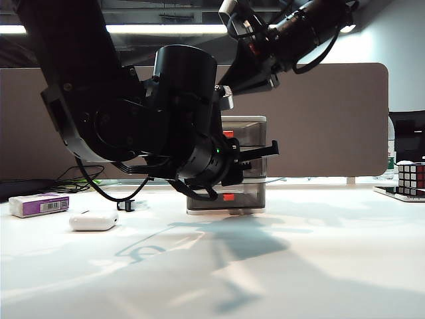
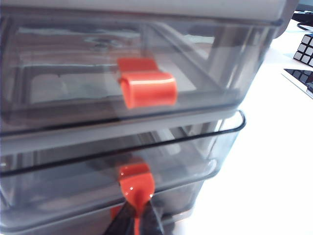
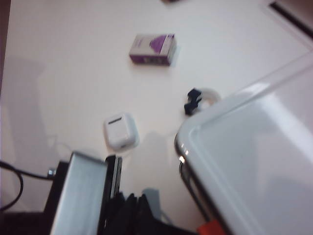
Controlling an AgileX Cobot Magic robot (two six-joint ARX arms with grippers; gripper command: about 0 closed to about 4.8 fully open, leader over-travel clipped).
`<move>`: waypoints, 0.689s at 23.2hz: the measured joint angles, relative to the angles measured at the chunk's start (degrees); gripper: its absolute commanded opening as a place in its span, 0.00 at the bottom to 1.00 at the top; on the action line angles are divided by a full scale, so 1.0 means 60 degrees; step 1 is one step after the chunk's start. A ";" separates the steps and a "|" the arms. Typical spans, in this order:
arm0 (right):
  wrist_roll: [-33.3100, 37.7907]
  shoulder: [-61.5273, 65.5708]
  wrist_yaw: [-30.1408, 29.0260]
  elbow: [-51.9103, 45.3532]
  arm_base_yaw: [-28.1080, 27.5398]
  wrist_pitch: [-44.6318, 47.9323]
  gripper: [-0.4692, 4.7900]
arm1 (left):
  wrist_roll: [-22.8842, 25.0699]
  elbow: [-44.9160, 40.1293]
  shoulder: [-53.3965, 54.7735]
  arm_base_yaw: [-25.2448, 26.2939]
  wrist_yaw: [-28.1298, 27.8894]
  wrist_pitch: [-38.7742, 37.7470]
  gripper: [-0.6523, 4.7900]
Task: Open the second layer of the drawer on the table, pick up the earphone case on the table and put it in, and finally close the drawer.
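The drawer is a white-framed unit with smoky trays, standing mid-table behind my left arm. Its second layer sticks out a little past the top tray. My left gripper is shut on that layer's red handle; in the exterior view the left gripper covers the handle. The earphone case, glossy white, lies on the table to the left of the drawer. My right gripper hovers just above the drawer's white top, fingertips together, holding nothing.
A white-and-purple box lies at the far left, and a small black clip sits between the case and the drawer. A Rubik's cube stands at the right edge. My right arm hangs overhead.
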 measured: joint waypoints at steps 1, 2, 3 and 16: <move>-0.0124 0.0000 0.0000 -0.0102 0.0000 -0.0098 0.08 | 0.0000 0.0000 0.0000 0.0000 0.0000 0.0000 0.11; -0.0153 0.0000 0.0000 -0.0175 0.0000 -0.0087 0.08 | 0.0000 0.0000 0.0000 0.0000 0.0000 0.0000 0.11; -0.0157 0.0000 0.0004 -0.0248 0.0000 -0.0073 0.08 | 0.0000 0.0000 0.0000 0.0000 0.0000 0.0007 0.11; 0.0295 0.0055 0.0499 -0.0965 0.0004 0.1785 0.08 | 0.0000 0.0000 -0.0015 -0.0007 0.0007 0.0051 0.11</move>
